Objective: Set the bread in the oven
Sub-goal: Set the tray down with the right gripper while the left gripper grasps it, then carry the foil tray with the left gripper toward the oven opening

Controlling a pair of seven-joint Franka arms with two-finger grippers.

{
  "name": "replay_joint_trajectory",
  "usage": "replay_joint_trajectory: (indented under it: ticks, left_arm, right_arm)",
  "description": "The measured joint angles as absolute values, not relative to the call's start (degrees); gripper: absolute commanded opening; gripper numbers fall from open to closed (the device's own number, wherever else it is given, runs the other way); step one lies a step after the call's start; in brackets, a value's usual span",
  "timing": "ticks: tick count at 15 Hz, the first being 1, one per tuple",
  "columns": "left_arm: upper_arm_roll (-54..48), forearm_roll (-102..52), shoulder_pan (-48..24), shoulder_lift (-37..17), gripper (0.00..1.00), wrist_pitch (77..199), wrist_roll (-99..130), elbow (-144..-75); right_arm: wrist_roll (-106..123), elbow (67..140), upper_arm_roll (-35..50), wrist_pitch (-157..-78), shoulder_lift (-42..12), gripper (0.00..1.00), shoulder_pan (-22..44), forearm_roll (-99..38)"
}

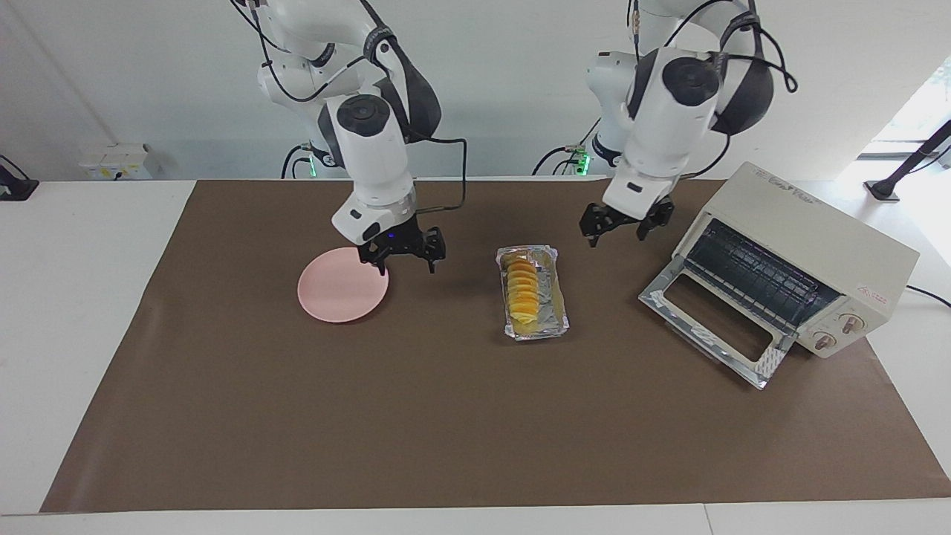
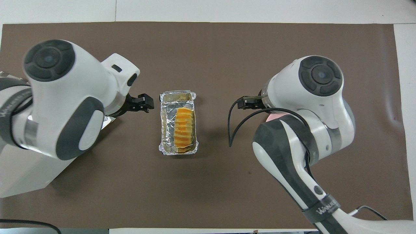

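The bread (image 1: 522, 290), a ridged yellow-orange loaf, lies in a crinkled silver foil tray (image 1: 546, 324) at the middle of the brown mat; it also shows in the overhead view (image 2: 184, 129). The cream-white oven (image 1: 817, 234) stands at the left arm's end of the table with its glass door (image 1: 713, 331) dropped open and the wire rack showing. My left gripper (image 1: 617, 236) is open and empty in the air over the mat between the tray and the oven. My right gripper (image 1: 407, 266) is open and empty in the air over the mat between the tray and the pink plate (image 1: 338, 290).
The pink plate lies toward the right arm's end of the table, beside the tray. In the overhead view the left arm hides most of the oven (image 2: 22, 182) and the right arm hides most of the plate (image 2: 275, 117). The brown mat (image 1: 446, 416) covers the table.
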State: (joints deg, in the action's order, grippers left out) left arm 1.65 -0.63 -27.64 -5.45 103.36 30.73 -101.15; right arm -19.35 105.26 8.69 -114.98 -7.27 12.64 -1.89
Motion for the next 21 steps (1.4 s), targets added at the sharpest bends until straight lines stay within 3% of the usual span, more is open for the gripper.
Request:
replay_joint_trajectory:
  ticks: [10, 14, 20, 21]
  left_arm:
    - [1.6, -0.6, -40.1, -13.2, 1.00, 111.9, 41.1, -101.1]
    - [1.7, -0.6, -42.6, -17.0, 1.00, 114.6, 43.1, -100.7]
    - [1.9, 0.4, -43.3, -22.4, 0.87, 117.3, 43.8, -98.9]
    - [1.9, 1.2, -43.3, -22.7, 0.77, 117.5, 43.8, -98.9]
  right_arm:
    - [-4.5, 105.0, 8.7, -90.8, 4.4, 1.00, 2.2, -2.7]
    - [-3.0, 104.9, 8.8, -87.7, 8.8, 1.00, -3.6, -6.0]
    - [-2.2, 97.4, 8.4, -87.2, 6.4, 1.00, -9.0, -6.4]
    - [-2.0, 96.5, 8.4, -86.9, 5.8, 1.00, -9.1, -6.3]
